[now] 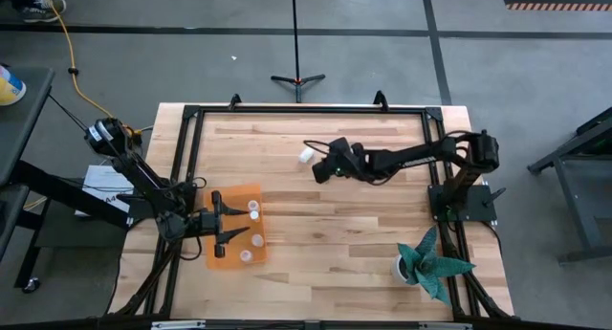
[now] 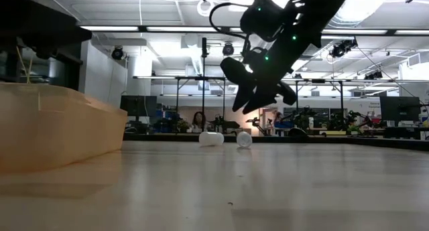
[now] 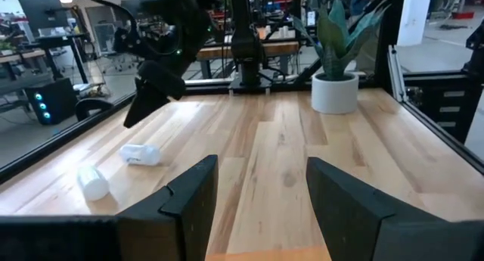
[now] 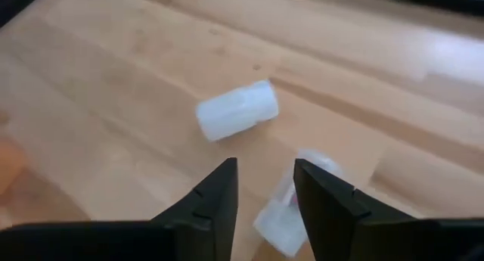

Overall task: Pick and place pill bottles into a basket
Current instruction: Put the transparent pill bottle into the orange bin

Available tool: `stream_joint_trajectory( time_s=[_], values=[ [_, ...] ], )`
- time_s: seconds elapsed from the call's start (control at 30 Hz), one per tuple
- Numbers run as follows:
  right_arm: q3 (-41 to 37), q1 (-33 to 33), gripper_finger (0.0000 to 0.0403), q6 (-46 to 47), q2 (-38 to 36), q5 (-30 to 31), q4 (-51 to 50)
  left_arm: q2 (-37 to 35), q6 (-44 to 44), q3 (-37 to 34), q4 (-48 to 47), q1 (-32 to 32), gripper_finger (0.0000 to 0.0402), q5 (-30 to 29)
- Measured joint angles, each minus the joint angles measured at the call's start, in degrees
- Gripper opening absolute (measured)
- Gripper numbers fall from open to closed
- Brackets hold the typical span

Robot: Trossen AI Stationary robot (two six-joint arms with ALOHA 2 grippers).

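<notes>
Two pale pill bottles lie on their sides on the wooden table at the far middle: one (image 4: 237,110) just beyond my right fingers, also in the high view (image 1: 306,155), and one (image 4: 276,214) below the gap between the fingers. Both show in the low view (image 2: 211,138) (image 2: 244,139). My right gripper (image 4: 265,193) (image 1: 318,169) hangs open above them, clear of the table (image 2: 253,97). The orange basket (image 1: 222,258) stands at the near left with four bottles in it (image 1: 253,208) (image 1: 256,239) (image 1: 246,256). My left gripper (image 1: 232,224) (image 3: 261,193) waits open over the basket.
A white pot with a teal plant (image 1: 432,263) stands at the table's near right corner, also in the left wrist view (image 3: 334,87). A black frame (image 1: 311,109) runs round the table's edges. Bare wood lies between the basket and the two loose bottles.
</notes>
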Motion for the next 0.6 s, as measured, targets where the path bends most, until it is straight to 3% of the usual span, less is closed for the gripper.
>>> stream_joint_trajectory(
  time_s=[0.17, 0.43, 0.6],
  values=[
    [0.0, -0.6, 0.0130, 0.0, 0.0, -1.4, 0.2, 0.0, 0.0, 0.0, -0.3, 0.0, 0.0237, 1.0],
    [0.0, -4.5, 0.0216, 2.8, 1.1, -3.9, -1.3, 0.0, 0.0, 0.0, -0.3, 0.0, 0.0237, 1.2],
    [0.0, -5.8, 0.0236, 4.3, 4.7, -4.6, -0.5, 0.0, 0.0, 0.0, -0.3, 0.0, 0.0237, 2.3]
  ],
)
